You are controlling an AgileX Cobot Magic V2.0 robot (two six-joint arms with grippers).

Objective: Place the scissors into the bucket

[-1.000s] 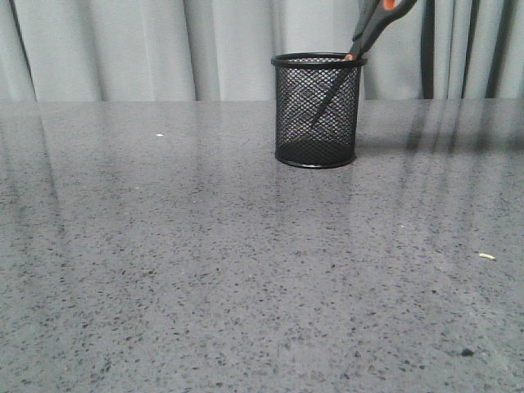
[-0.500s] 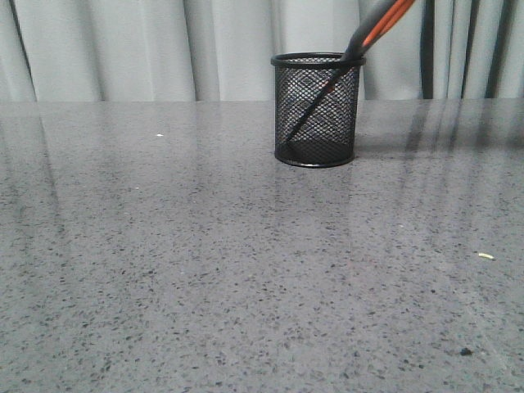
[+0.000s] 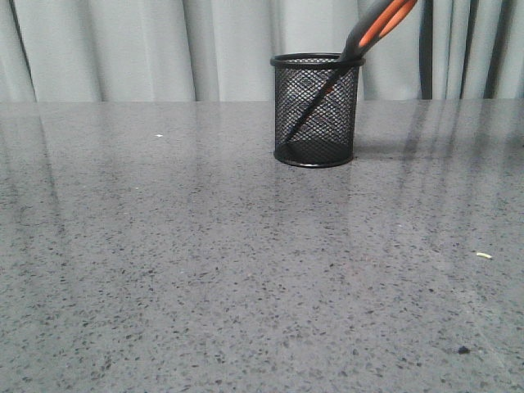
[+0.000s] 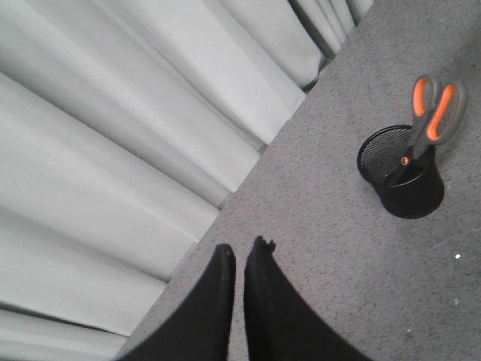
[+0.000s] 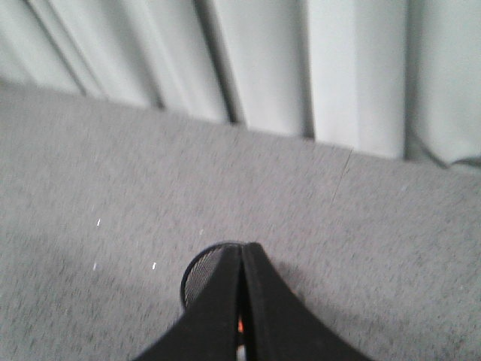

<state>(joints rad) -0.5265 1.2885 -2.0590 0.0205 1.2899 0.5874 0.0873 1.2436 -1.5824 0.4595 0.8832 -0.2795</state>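
The scissors (image 3: 381, 20) stand in the bucket (image 3: 315, 115) at the back of the table. Their dark blades slant down to the cup's lower left. Their orange handle loops lean out over the right rim. In the left wrist view the scissors (image 4: 434, 113) rest free in the bucket (image 4: 409, 188), with no gripper touching them. My left gripper (image 4: 242, 252) is shut and empty, well away from the cup. My right gripper (image 5: 242, 247) is shut above the bucket (image 5: 200, 275). A sliver of orange from the scissors (image 5: 240, 325) shows between its fingers. Neither gripper shows in the front view.
Grey curtains (image 3: 147, 49) hang behind the table's far edge, close behind the bucket. A small pale crumb (image 3: 485, 255) and a dark speck (image 3: 463, 350) lie on the speckled grey tabletop (image 3: 205, 262) at the front right.
The scissors have dropped deeper into the bucket. The blade tip went from mid-cup to the bottom left, and the handles settled against the right rim.
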